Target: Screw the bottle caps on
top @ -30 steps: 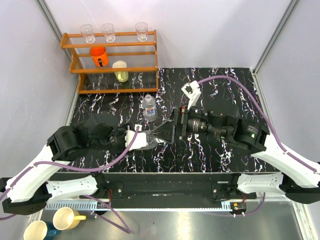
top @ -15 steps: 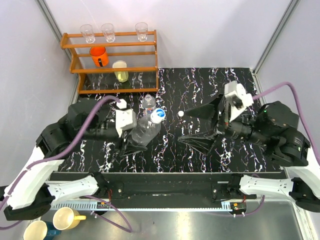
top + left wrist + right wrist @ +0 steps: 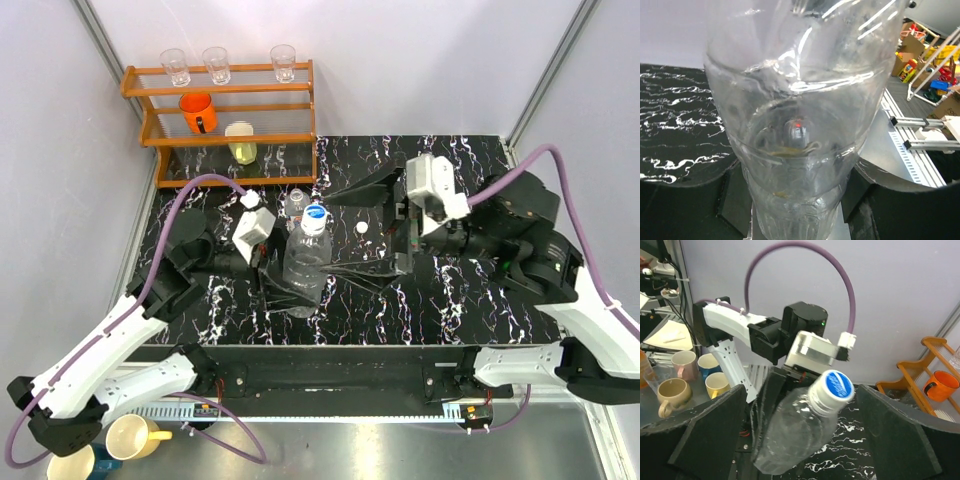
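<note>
Quick rundown of the scene. The table (image 3: pixel 450 310) is black with white marble-style veins, and it sits in a booth with plain pale grey walls (image 3: pixel 420 60) and metal posts in the corners.

In the far left corner there's a wooden rack (image 3: pixel 230 140). It has three clear glasses (image 3: pixel 216 63) along the top shelf, with an orange cup (image 3: pixel 198 112) and a yellow cup (image 3: pixel 241 143) on the shelves below. Off the near left corner, below the table edge, a couple of mugs (image 3: pixel 135 435) sit on a metal surface.

The left claw (image 3: pixel 290 290) is clenched on the lower body of the wider bottle (image 3: pixel 303 265). It holds the bottle tilted and off the table, a bit left of the middle. In the left wrist view the clear plastic fills nearly the whole shot, with the dark fingers on either side at the bottom. Off to the right of that view there are some aluminium rails and a cluttered room floor.

The bottle has its blue-topped cap (image 3: pixel 316 213) sitting on the neck, facing the right arm. I can't tell how tight it is.

The right claw (image 3: pixel 345 235) is released and spread wide, with nothing in it. One finger is toward the far edge and the other toward the near edge, either side of the capped end and not touching it.

The smaller bottle (image 3: pixel 296 204) stands upright just beyond the big one, toward the rack. A small white loose cap (image 3: pixel 360 228) lies on the table near the middle, between the right claw's fingers.
</note>
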`<state>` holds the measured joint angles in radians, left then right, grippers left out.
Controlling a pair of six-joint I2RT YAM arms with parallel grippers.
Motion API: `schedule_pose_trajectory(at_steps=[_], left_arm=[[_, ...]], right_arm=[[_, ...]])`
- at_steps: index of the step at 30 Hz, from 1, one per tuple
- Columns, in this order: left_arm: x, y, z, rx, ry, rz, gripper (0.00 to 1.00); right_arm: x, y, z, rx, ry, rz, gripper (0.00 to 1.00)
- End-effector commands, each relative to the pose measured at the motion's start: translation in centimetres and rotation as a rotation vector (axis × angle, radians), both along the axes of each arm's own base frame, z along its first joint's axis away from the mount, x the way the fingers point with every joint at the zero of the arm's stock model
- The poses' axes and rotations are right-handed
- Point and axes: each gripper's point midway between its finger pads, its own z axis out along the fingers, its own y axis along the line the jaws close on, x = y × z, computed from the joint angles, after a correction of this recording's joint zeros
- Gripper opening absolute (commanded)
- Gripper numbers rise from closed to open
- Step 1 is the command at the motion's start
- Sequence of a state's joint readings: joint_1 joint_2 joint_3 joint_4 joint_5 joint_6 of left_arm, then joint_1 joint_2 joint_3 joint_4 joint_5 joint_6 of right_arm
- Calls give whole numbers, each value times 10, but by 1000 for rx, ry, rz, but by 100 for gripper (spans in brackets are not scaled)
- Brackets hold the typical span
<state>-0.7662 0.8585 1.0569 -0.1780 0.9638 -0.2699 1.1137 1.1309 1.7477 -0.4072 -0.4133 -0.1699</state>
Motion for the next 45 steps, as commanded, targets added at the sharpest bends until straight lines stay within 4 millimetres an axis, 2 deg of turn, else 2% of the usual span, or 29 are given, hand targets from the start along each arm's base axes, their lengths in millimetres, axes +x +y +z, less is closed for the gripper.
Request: schedule_pose_trajectory(at_steps=[1, 6, 10, 15, 22, 36, 41, 45], left_arm=[[-27, 13, 31, -134, -158, -123, 54], [-35, 17, 22, -135, -208, -176, 54], [-36, 18, 16, -138, -230, -173, 54], [-36, 18, 13, -138, -242, -172, 54], [-33, 18, 10, -134, -237, -163, 54], [-28, 17, 11, -147, -222, -133, 54], [-28, 17, 11, -147, -218, -132, 53], [-27, 17, 9, -144, -211, -124, 53]], right_arm=[[-2, -3, 23, 53, -56, 7, 100], [3, 12, 29, 48, -19, 52, 100], [1, 23, 26, 43, 29, 115, 100], [-15, 37, 8, -12, 76, 268, 100], [-24, 40, 0, -55, 120, 381, 100], [-30, 38, -1, -23, 131, 448, 78], [-31, 39, -1, -20, 133, 461, 66], [-31, 40, 0, -10, 131, 462, 61]])
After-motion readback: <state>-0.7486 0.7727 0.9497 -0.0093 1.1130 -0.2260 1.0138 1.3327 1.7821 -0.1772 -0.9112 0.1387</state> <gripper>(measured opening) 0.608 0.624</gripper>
